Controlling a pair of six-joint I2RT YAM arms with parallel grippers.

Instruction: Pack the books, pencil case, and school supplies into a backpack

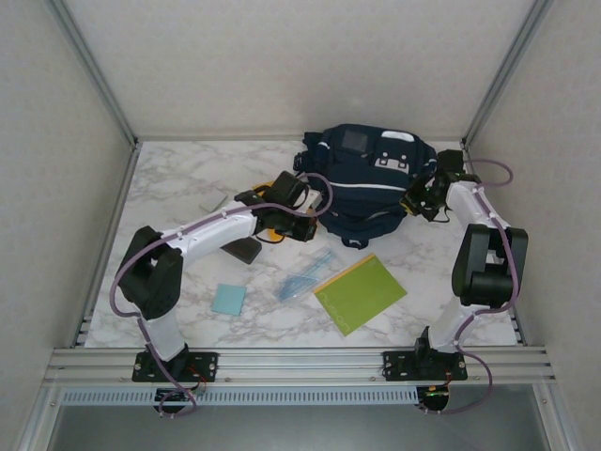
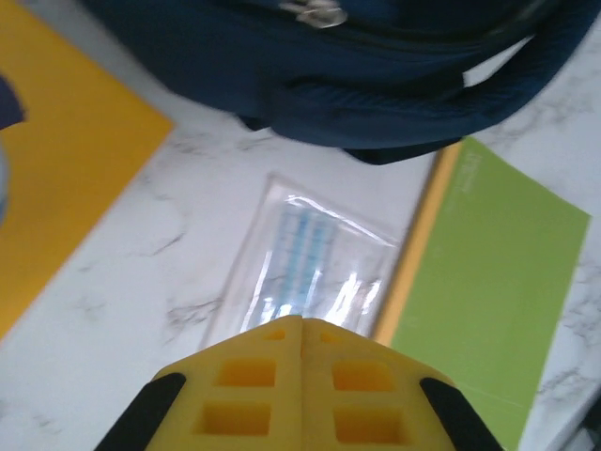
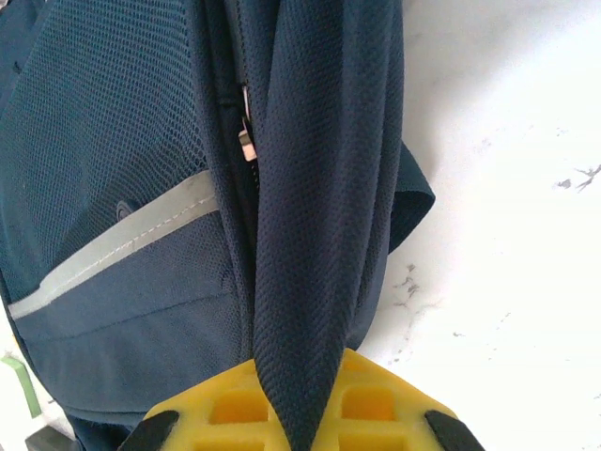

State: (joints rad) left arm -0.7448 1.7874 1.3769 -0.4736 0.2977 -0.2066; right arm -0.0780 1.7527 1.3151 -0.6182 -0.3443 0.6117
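Observation:
The navy backpack (image 1: 366, 178) lies at the back of the table. My right gripper (image 1: 414, 203) is shut on a fold of its fabric (image 3: 319, 235), which runs down between the yellow fingers (image 3: 394, 399). My left gripper (image 2: 301, 324) is shut with nothing in it and hangs over the clear packet of bluish sticks (image 2: 310, 263). The lime-green notebook (image 2: 479, 291) lies to the packet's right and the orange-yellow book (image 2: 66, 160) to its left. In the top view the left gripper (image 1: 299, 225) is at the backpack's front left corner, and the dark pencil case (image 1: 246, 249) is partly under the arm.
The light-blue pad (image 1: 228, 299) lies near the front left. A small pale block (image 1: 214, 201) sits at the back left. The green notebook (image 1: 362, 293) and the packet (image 1: 305, 275) lie in front of the backpack. Enclosure walls stand close on both sides.

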